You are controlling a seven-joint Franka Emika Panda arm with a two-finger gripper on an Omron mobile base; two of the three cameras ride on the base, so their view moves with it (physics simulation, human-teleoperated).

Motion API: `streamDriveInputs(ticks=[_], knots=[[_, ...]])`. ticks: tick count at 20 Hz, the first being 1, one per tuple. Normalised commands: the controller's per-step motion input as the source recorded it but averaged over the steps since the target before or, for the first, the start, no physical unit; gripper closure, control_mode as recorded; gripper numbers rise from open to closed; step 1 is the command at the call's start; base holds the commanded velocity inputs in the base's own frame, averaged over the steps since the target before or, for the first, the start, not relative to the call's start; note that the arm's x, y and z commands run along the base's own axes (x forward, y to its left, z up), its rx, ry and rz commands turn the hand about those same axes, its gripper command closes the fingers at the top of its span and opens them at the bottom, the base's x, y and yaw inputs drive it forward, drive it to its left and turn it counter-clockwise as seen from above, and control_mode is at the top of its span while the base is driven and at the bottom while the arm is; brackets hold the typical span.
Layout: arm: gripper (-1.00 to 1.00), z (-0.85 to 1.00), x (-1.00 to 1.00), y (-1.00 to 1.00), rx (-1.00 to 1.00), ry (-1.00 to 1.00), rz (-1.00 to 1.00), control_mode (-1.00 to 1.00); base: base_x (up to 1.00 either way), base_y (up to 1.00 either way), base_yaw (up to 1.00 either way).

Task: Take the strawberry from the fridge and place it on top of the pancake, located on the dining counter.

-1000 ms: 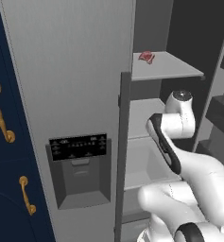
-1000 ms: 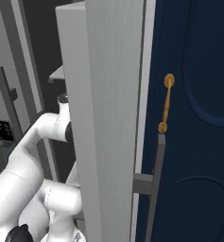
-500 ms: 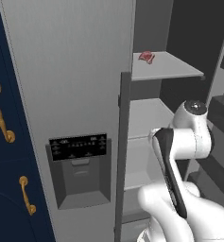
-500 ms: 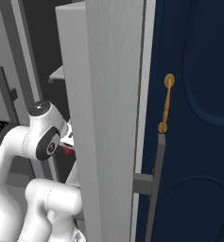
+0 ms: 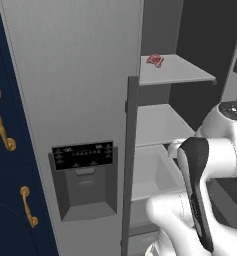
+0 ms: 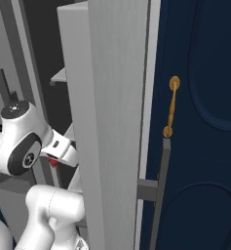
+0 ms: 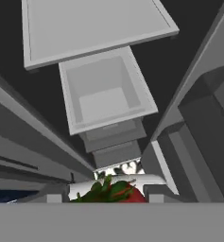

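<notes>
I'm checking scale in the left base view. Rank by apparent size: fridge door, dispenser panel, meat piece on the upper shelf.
1. fridge door
2. dispenser panel
3. meat piece, smallest, though it sits farther back.

The grey fridge (image 5: 80, 100) fills the frame's middle, its black dispenser panel (image 5: 83, 155) at lower centre, a pinkish-red meat piece (image 5: 154, 60) on the upper-right shelf (image 5: 180, 72), the white arm (image 5: 210, 165) at lower right.

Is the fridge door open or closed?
Open. The fridge has one door swung out, so its grey shelves and a bin show inside.
</notes>
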Motion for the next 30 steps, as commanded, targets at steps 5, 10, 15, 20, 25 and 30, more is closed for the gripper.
streamDriveInputs(ticks=[5, 10, 15, 20, 25, 30], knots=[[1.00, 0.02, -0.71, 0.03, 0.00, -0.02, 0.00, -1.00, 0.00, 0.00, 0.00], [1.00, -0.02, -0.16, 0.02, 0.00, -0.03, 0.00, -1.00, 0.00, 0.00, 0.00], [1.00, 0.00, 0.00, 0.00, 0.00, 0.00, 0.00, -1.00, 0.00, 0.00, 0.00], [1.00, 0.00, -0.05, 0.00, 0.00, 0.00, 0.00, 1.00, -0.09, 0.00, 0.00], [1.00, 0.00, 0.00, 0.00, 0.00, 0.00, 0.00, 1.00, -0.77, 0.32, -0.02], [1.00, 0.00, 0.00, 0.00, 0.00, 0.00, 0.00, 1.00, -0.93, 0.58, -0.05]])
